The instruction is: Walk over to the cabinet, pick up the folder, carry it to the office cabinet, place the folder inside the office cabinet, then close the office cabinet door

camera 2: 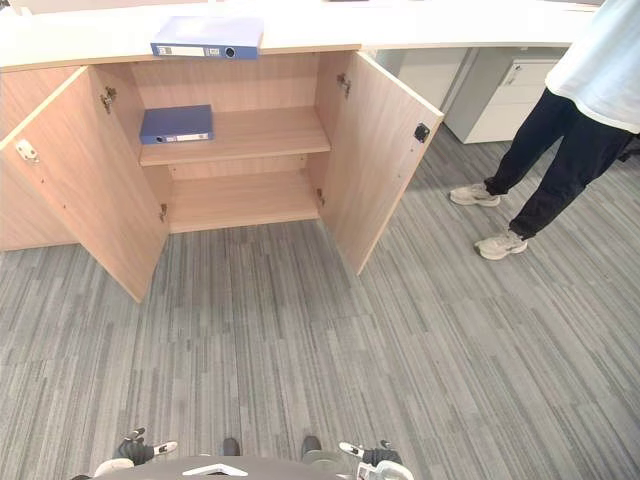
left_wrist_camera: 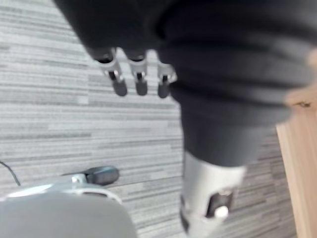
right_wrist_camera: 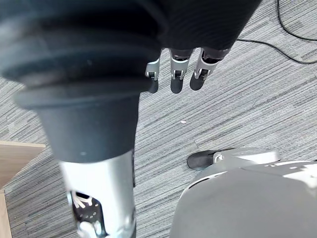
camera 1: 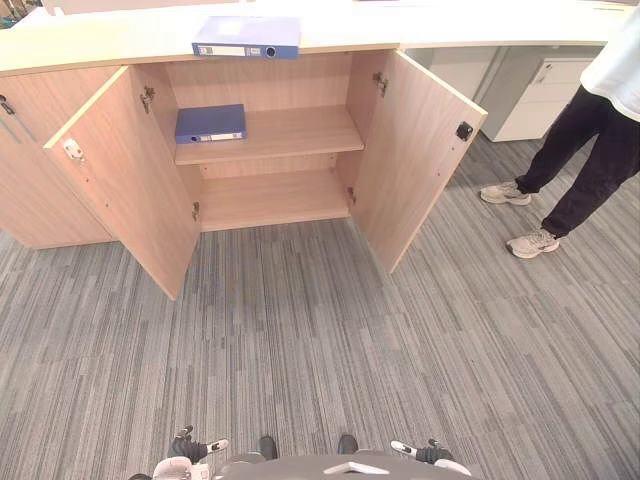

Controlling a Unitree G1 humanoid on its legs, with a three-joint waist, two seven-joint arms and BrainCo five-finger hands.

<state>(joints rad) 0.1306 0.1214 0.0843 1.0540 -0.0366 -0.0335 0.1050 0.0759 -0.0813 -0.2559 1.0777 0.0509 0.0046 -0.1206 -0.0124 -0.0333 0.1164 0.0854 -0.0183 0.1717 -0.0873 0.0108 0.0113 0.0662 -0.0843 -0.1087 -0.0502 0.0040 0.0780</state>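
two blue folders lie well ahead of both hands: the top folder on the cabinet's counter, long axis crosswise, and the shelf folder inside. the left hand and right hand hang with fingers relaxed, holding nothing. the left looks nearer. both doors stand wide, with open carpet ahead and a person off to the right.

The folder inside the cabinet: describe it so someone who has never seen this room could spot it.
Find the light wooden cabinet with both doors open under the long countertop. On its upper shelf, at the left end, a blue folder lies flat. The other blue folder lies on that countertop above; this one is inside.
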